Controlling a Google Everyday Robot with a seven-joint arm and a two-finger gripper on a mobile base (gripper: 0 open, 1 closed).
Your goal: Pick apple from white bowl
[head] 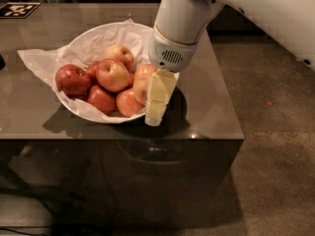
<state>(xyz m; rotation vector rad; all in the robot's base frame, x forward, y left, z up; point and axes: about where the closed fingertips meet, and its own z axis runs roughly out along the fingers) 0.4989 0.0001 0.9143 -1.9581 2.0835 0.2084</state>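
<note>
The white bowl (86,41), lined with crumpled white paper, sits on the brown table and holds several apples. The large pale yellow-orange apple (141,84) lies at the bowl's right side, partly hidden by my gripper. My gripper (156,100), cream-coloured under the white wrist, hangs down right against the apple's right side, and its tip reaches over the bowl's front right rim. A dark red apple (73,79) lies at the left of the pile, and smaller red-and-yellow apples (112,75) fill the middle.
The table's front edge (123,137) runs just below the bowl, and its right edge is near the arm. A black-and-white marker tag (18,9) lies at the table's far left corner. Brown floor lies to the right.
</note>
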